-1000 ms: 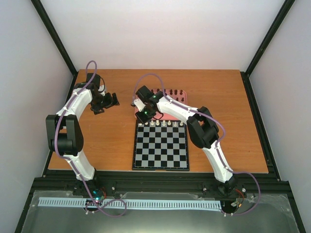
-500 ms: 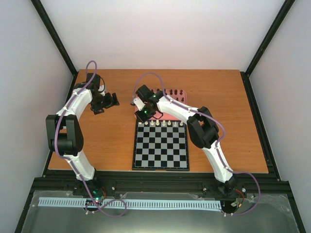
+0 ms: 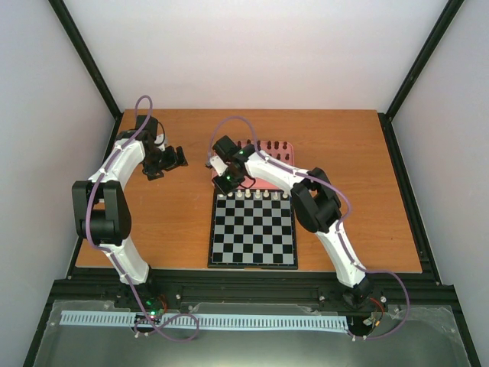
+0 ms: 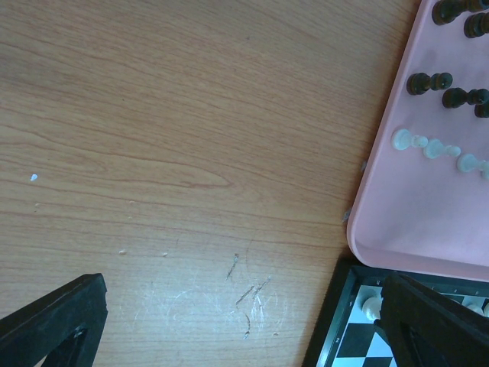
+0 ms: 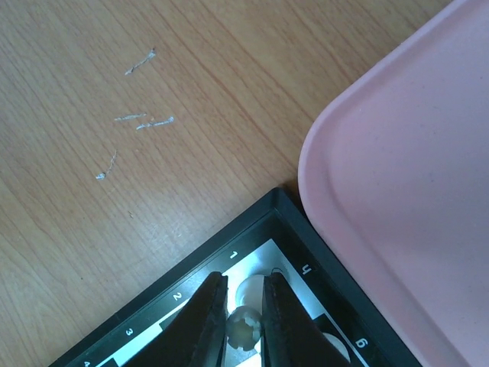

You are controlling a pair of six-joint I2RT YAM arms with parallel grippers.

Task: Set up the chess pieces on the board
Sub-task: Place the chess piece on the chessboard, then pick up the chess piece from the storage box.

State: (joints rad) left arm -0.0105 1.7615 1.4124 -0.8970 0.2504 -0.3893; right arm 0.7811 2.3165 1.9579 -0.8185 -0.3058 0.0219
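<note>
My right gripper (image 5: 243,294) pinches 1 cream piece (image 5: 243,330) upright at the corner square of the board (image 5: 191,284), just beside the pink tray (image 5: 397,191), a grip I judge keeps it vertical for setting down at the end of the cream row (image 3: 256,196) along the far edge. My left gripper (image 4: 243,283) hangs spread wide and empty above the wooden table (image 4: 153,138) left of the tray, apart from the work so the arms do not cross, while dark pieces (image 4: 451,84) and spare cream pieces (image 4: 435,147) wait in the tray.

Lab test cell (white walls (image 3: 260,53), black frame posts (image 3: 84,57))
</note>
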